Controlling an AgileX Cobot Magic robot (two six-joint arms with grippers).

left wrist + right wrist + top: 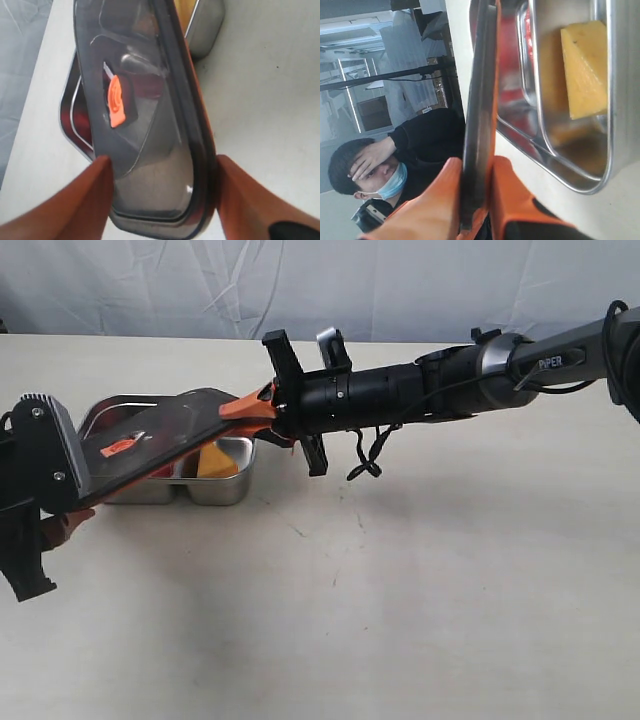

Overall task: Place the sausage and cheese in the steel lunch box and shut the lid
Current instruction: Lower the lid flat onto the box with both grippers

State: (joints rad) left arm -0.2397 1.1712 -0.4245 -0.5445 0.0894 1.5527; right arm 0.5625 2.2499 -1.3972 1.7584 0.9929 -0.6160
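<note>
Clamping the lid [170, 430] by the rim at 1 end, with the right fingers [517, 200] pressed together on its thin edge. Holding it tilted above the steel lunch box [218, 492], covering most of the box without sitting down on it, the orange-red valve [116, 100] facing up. Leaving the cheese [215, 462] uncovered enough to be seen, lying in the compartment nearer the right arm, a yellow wedge against the steel wall. Showing only a strip of red under the lid in the other of the 2 compartments, taken for the sausage [165, 469]. Spreading the left fingers [82, 200] apart on either side of the lid's opposite end, close to both edges; touching or not, cannot tell. Standing the box on the pale surface [420, 590], toward the left of the exterior view, with the right arm reaching across the middle. Catching, in the right wrist view, a masked person [375, 170] with 1 hand on the forehead.
</note>
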